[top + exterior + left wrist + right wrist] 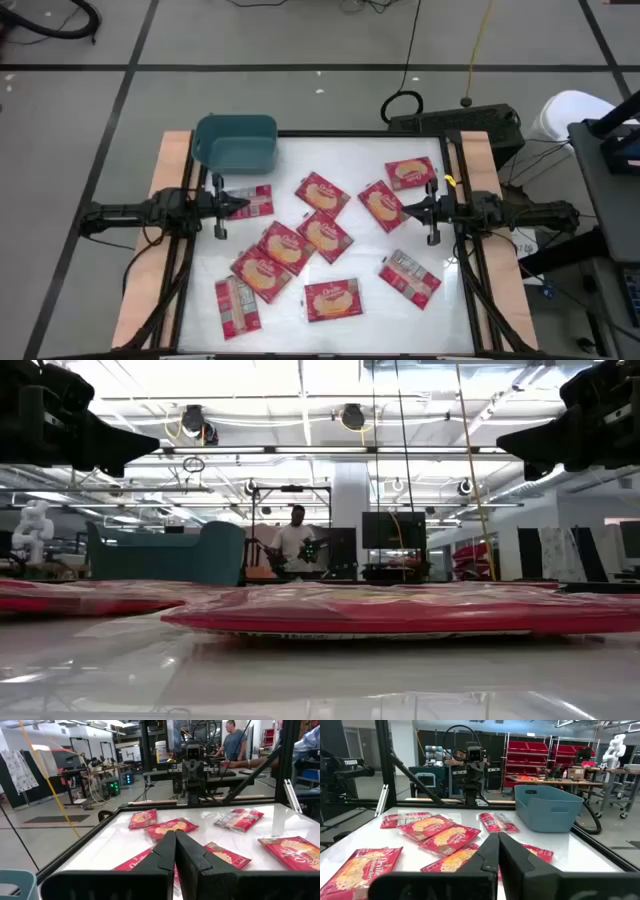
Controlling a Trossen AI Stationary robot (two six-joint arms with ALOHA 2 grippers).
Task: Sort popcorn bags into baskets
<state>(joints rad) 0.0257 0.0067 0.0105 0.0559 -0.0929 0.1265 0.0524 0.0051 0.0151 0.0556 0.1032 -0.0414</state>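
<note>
Several flat red popcorn bags (322, 192) lie scattered flat on the white table; some show a pale printed back (410, 277). The teal basket (235, 143) stands at the far left corner and shows in the right wrist view (547, 807). My left gripper (240, 205) hovers shut over the table's left side, above a bag (258, 203). My right gripper (405, 210) hovers shut over the right side, beside another bag (381, 204). Both hang well above the table in the low view (130, 445) (510, 445). The shut fingers show in the wrist views (175, 845) (498, 845).
Wooden strips (150, 290) border the table's left and right sides under the arm frames. Cables and a black box (455, 122) lie beyond the far edge. A person (295, 540) stands in the room behind. Bare table shows between the basket and the far right bags.
</note>
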